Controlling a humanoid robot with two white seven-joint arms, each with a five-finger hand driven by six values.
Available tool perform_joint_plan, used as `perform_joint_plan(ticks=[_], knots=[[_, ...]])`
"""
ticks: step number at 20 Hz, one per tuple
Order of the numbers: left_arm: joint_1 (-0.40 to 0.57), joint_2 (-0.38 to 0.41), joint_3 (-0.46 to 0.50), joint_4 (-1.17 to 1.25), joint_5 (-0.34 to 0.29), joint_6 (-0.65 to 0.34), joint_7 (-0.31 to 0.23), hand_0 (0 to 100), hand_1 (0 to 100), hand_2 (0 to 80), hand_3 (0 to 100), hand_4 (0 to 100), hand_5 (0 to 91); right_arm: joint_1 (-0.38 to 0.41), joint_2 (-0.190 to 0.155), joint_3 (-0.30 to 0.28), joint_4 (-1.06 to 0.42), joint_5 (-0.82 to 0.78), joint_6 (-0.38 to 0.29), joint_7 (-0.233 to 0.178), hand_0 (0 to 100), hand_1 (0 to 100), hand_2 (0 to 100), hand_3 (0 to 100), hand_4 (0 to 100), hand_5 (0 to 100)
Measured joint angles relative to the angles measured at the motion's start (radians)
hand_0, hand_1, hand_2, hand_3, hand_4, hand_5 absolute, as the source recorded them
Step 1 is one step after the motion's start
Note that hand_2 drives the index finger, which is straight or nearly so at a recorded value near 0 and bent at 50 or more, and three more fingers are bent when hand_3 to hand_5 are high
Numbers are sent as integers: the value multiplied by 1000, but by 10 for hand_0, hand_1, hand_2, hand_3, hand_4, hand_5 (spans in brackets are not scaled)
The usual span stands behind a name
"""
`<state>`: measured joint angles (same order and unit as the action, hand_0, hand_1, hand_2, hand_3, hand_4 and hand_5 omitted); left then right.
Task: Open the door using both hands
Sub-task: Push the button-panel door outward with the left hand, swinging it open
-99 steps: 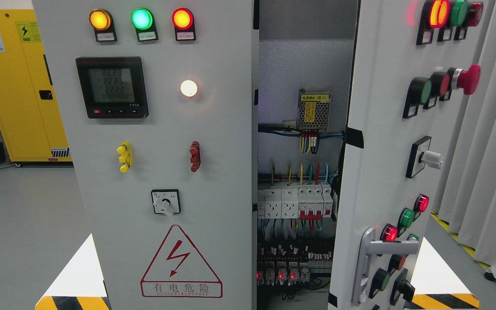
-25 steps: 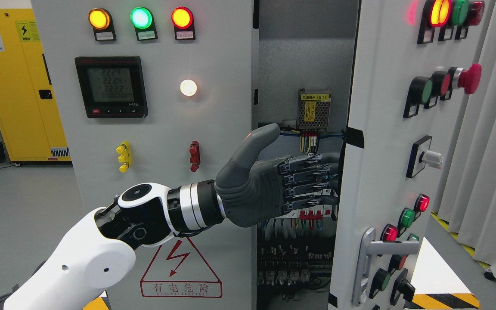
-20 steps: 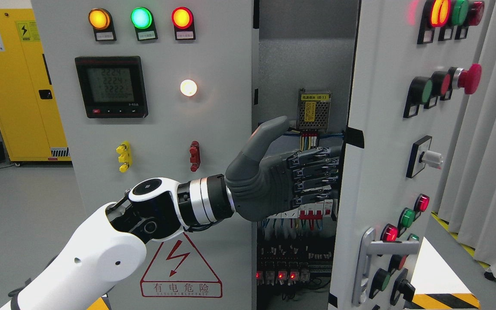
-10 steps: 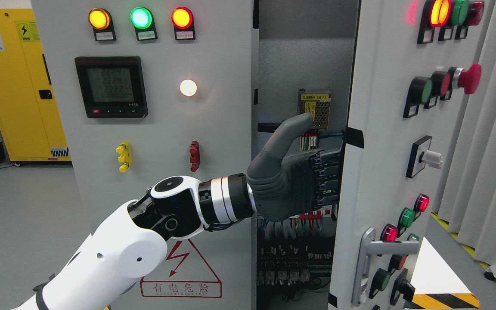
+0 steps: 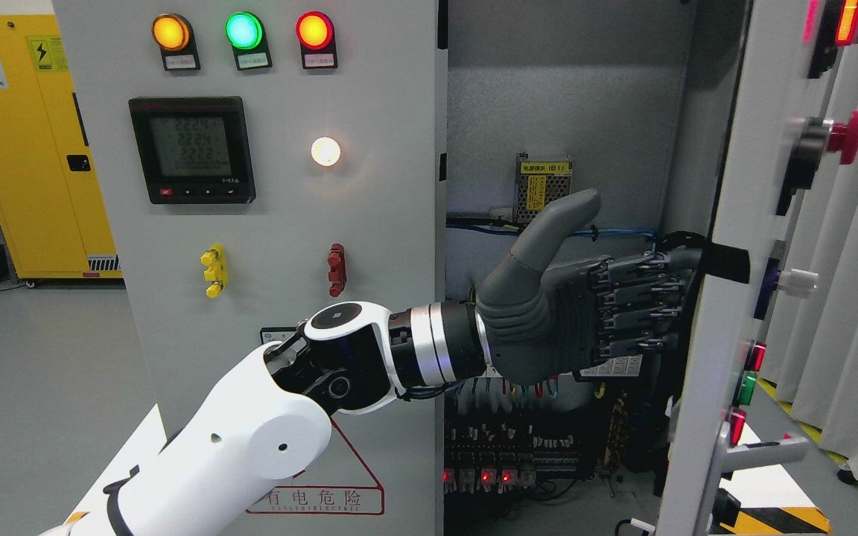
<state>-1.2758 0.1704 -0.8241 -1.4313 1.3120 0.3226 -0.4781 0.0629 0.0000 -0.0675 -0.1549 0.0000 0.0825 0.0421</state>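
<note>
Left hand (image 5: 585, 320) is reaching across the cabinet opening, fingers (image 5: 637, 298) extended flat, thumb raised, gripping nothing. Fingertips are pressing the inner edge of the right door (image 5: 719, 335), which is standing ajar at right, long edge vertical. Right hand is staying out of view.

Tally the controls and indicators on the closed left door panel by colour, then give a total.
Amber lamp: 1
Green lamp: 1
Red lamp: 1
White lamp: 1
Black meter: 1
Yellow terminal: 1
Red terminal: 1
Total: 7
The left hand and its arm hide most of a selector switch lower down; it is not counted.
</note>
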Motion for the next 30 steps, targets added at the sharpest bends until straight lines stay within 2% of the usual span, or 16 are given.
perform_joint_plan(ticks=[7, 12, 15, 25, 30], knots=[[-1, -50, -5, -24, 0, 1, 36, 0, 0, 0, 0, 0, 0, 0, 0, 0, 0, 0, 0, -2, 214, 75, 0, 0, 0, 0], [0, -75, -15, -45, 0, 2, 87, 0, 0, 0, 0, 0, 0, 0, 0, 0, 0, 0, 0, -4, 214, 75, 0, 0, 0, 0], [1, -94, -22, -55, -1, 4, 100, 0, 0, 0, 0, 0, 0, 0, 0, 0, 0, 0, 0, -1, 214, 75, 0, 0, 0, 0], [1, -139, -52, -80, -9, -13, 235, 0, 0, 0, 0, 0, 0, 0, 0, 0, 0, 0, 2, 2, 214, 75, 0, 0, 0, 0], [-2, -168, -66, -85, -31, -19, 264, 0, 0, 0, 0, 0, 0, 0, 0, 0, 0, 0, 2, 4, 214, 75, 0, 0, 0, 0]])
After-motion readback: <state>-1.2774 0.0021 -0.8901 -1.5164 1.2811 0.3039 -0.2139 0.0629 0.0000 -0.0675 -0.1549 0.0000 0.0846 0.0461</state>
